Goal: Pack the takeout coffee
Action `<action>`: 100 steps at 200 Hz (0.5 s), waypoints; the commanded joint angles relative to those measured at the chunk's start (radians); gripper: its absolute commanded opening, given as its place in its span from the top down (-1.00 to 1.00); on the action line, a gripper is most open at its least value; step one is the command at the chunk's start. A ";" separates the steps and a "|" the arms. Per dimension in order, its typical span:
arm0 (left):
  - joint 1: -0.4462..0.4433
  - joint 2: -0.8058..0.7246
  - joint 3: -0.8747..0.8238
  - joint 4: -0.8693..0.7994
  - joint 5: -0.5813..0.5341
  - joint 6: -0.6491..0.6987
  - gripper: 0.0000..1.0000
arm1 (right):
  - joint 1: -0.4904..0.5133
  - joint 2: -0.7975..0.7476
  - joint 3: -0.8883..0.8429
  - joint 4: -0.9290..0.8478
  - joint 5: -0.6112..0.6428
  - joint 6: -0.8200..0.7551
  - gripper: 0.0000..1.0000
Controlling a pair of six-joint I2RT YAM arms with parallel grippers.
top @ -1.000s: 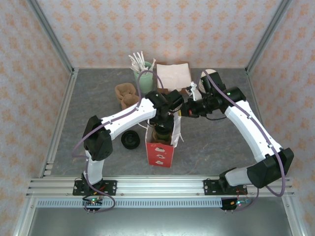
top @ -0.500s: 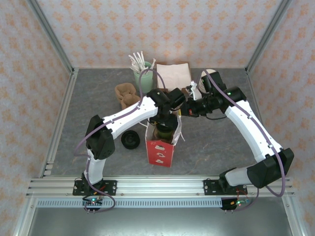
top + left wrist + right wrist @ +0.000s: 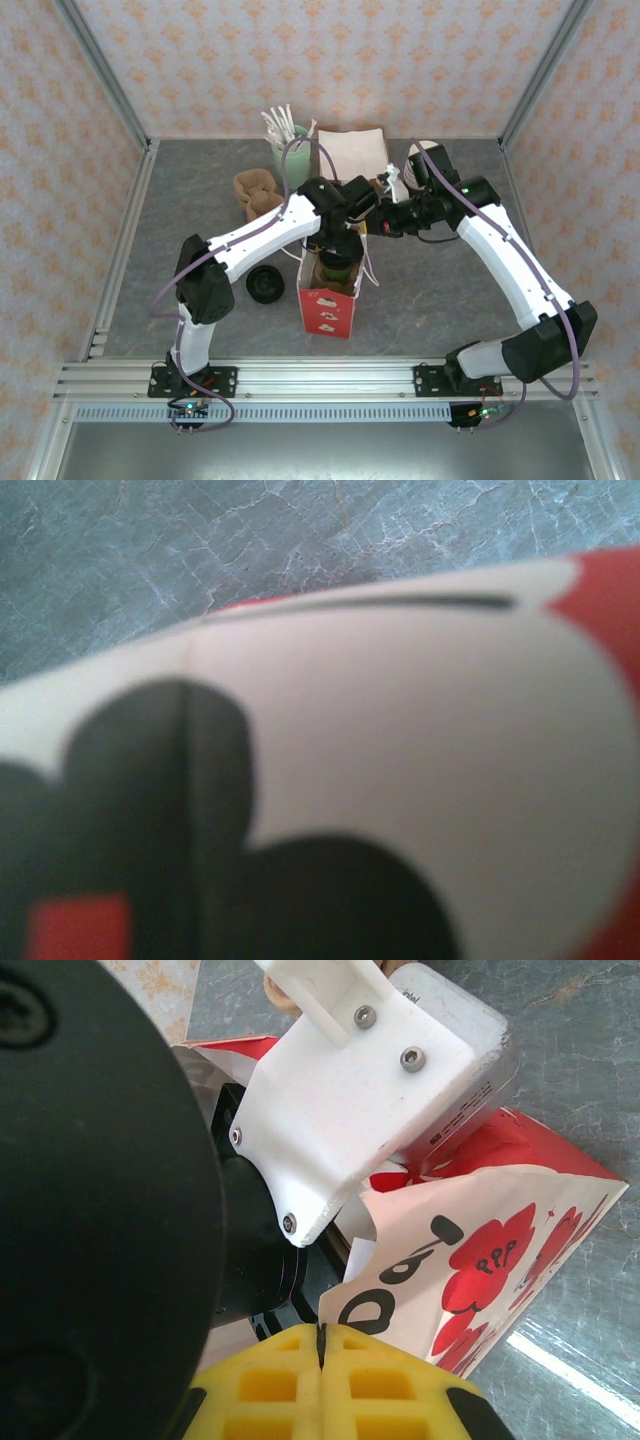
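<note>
A red and white flowered paper bag (image 3: 328, 300) stands open at the table's middle. Inside its mouth sits the takeout coffee (image 3: 336, 266), a dark olive cup. My left gripper (image 3: 340, 245) reaches down into the bag from above and is open around the cup's top. The left wrist view is a blur of the bag's printed wall (image 3: 420, 730), and its fingers are hidden. My right gripper (image 3: 320, 1345) has its yellow pads (image 3: 390, 1385) shut on the bag's upper edge (image 3: 400, 1260); from above it sits at the bag's right rim (image 3: 378, 222).
A mint-green cup of white stirrers (image 3: 284, 142) and a stack of napkins (image 3: 352, 152) stand at the back. Brown paper pieces (image 3: 257, 194) lie left of the bag, and a black round lid (image 3: 265, 285) lies on the table near its left side. A white cup (image 3: 425, 155) is behind the right arm.
My left gripper and the cup have shifted slightly right and away within the bag mouth. The bag's top has moved with them. The right gripper holds its place.
</note>
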State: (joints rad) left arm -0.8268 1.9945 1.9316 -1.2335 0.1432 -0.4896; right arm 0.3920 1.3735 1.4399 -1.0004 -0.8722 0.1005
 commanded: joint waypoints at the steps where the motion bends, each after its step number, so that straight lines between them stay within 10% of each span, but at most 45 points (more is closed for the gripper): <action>1: -0.010 -0.003 0.034 -0.016 0.016 -0.004 -0.39 | 0.002 0.008 0.015 0.002 0.030 -0.003 0.93; 100: -0.016 -0.028 -0.059 0.008 0.042 -0.012 -0.15 | 0.002 0.012 0.013 0.000 0.030 -0.014 0.93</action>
State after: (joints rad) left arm -0.8268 1.9930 1.9030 -1.2213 0.1581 -0.4965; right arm 0.3920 1.3746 1.4399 -0.9958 -0.8684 0.1001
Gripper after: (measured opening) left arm 0.586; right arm 0.042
